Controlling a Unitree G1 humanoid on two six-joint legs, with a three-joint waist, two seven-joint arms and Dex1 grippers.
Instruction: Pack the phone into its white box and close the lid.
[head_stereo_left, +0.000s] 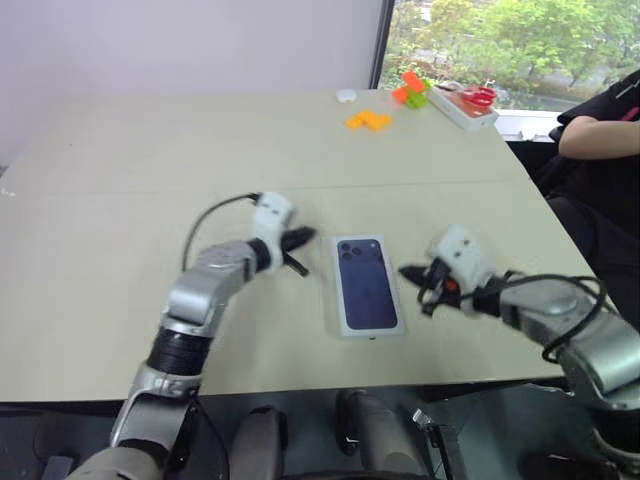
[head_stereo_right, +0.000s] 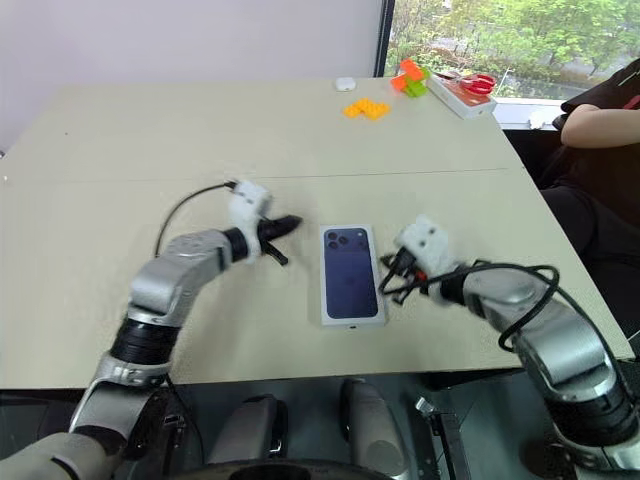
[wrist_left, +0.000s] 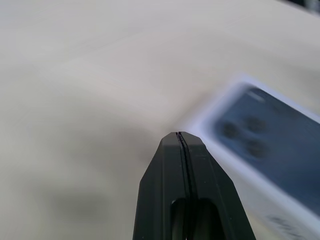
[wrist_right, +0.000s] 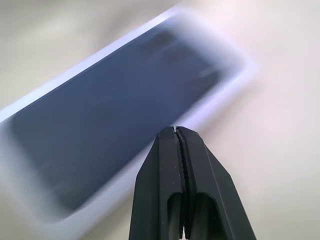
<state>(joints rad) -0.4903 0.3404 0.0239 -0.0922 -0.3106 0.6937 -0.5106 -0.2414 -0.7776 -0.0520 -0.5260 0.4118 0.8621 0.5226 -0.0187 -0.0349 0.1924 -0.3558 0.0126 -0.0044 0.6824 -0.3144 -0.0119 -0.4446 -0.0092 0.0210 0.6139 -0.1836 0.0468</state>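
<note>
Both claws are pinched shut on nothing: left gripper (head_stereo_left: 303, 238) just left of the white rectangular cardboard box, right gripper (head_stereo_left: 412, 272) just right. Its lid (head_stereo_left: 366, 285), printed with a dark blue phone picture, sits on top, so packing looks done.

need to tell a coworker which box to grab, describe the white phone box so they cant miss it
Start at the big beige table and look at its near edge, between the robot's two arms. The white box lies flat there, its top printed with a dark blue phone picture showing three camera lenses. The other box, by the window at the far corner, has red scissors on it instead.
</note>
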